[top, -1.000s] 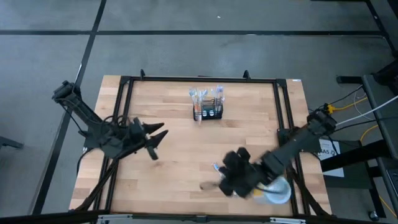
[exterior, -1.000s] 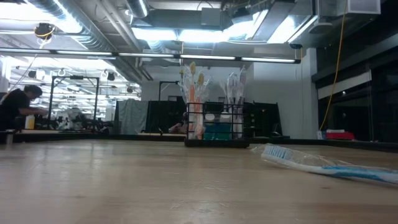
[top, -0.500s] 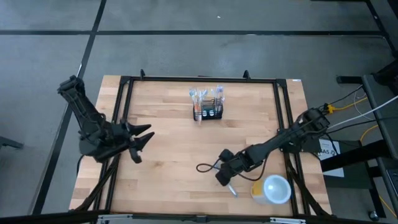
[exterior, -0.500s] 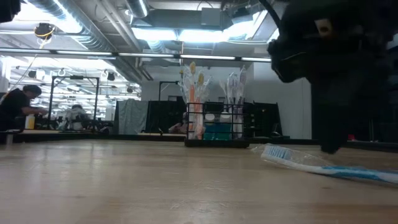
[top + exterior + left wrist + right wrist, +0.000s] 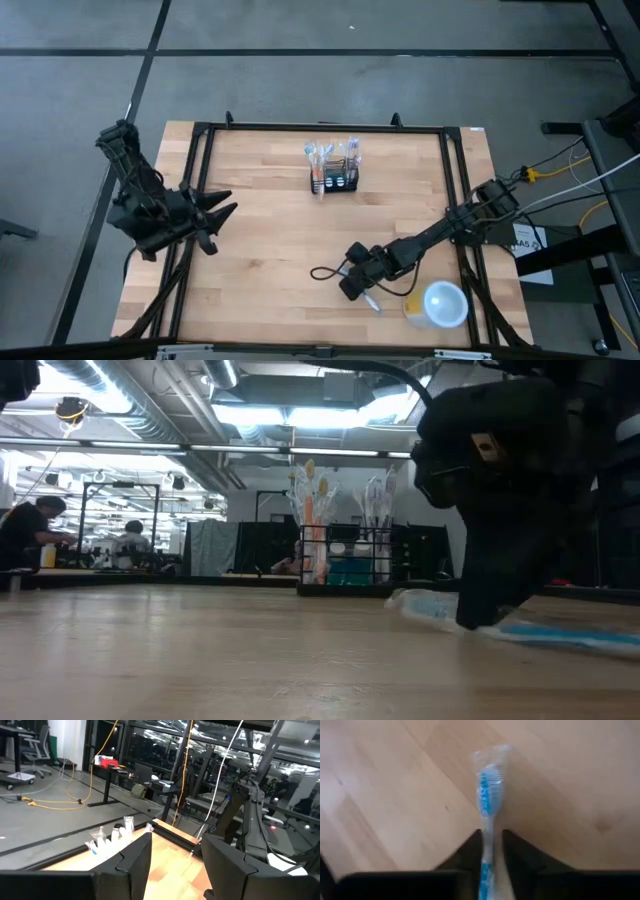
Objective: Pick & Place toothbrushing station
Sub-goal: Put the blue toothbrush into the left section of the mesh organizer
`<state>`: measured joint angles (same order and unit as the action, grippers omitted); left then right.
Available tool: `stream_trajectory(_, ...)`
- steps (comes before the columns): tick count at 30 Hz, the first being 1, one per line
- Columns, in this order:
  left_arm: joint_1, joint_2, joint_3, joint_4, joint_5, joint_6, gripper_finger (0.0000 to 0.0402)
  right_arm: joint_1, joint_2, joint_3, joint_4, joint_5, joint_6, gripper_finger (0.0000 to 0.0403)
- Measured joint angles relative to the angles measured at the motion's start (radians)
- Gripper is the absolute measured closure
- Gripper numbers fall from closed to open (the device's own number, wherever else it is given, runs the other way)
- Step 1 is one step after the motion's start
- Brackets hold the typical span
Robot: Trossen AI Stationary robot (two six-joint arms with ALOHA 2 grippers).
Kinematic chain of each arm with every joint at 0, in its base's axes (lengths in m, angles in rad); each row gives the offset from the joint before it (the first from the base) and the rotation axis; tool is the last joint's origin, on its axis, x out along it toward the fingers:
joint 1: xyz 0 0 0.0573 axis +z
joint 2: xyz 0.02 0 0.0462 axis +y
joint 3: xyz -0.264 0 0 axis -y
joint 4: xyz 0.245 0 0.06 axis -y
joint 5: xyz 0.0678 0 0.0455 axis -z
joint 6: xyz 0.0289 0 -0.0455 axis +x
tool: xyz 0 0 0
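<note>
The black mesh holder [image 5: 333,178] stands at the table's far middle with several wrapped toothbrushes upright in it; it also shows in the low view [image 5: 345,568]. A blue-and-white toothbrush in a clear wrapper [image 5: 488,785] lies flat on the wood at the near right [image 5: 560,635]. My right gripper [image 5: 356,282] is down on it, fingers on either side of its neck. My left gripper [image 5: 215,214] is open and empty over the table's left rail. My right gripper pinches the wrapped toothbrush's neck [image 5: 488,837], just behind the bristle head, between its two fingers. The fingers [image 5: 478,600] come from above, slanting down, and lie along the brush. The brush lies flat on the table, its head sticking out past the fingertips.
A round yellow cup with a pale lid [image 5: 440,304] stands at the near right, close in front of my right arm. A black frame rail [image 5: 320,128] runs around the table. Bare wood lies between the holder and the toothbrush.
My right gripper has come almost straight down onto the toothbrush. The brush's head has slid a little along the table. My left gripper has drawn back toward the table's left edge.
</note>
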<state>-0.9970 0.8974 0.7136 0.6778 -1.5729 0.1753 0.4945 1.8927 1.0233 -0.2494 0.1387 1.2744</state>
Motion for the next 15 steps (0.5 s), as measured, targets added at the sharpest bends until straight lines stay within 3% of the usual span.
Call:
stream_trajectory(3, -0.007, 0.0, 0.0, 0.036, 0.0, 0.037, 0.0238, 0.01, -0.009, -0.004, 0.017, 0.063, -0.027, 0.0385)
stream_trajectory(7, -0.011, 0.0, 0.0, 0.037, 0.0, 0.041, 0.0254, 0.015, -0.042, -0.004, 0.013, 0.226, -0.004, 0.0398)
stream_trajectory(15, -0.009, 0.001, 0.0, 0.03, 0.001, 0.048, 0.0289, -0.017, -0.226, 0.031, 0.01, 0.809, -0.059, 0.0401)
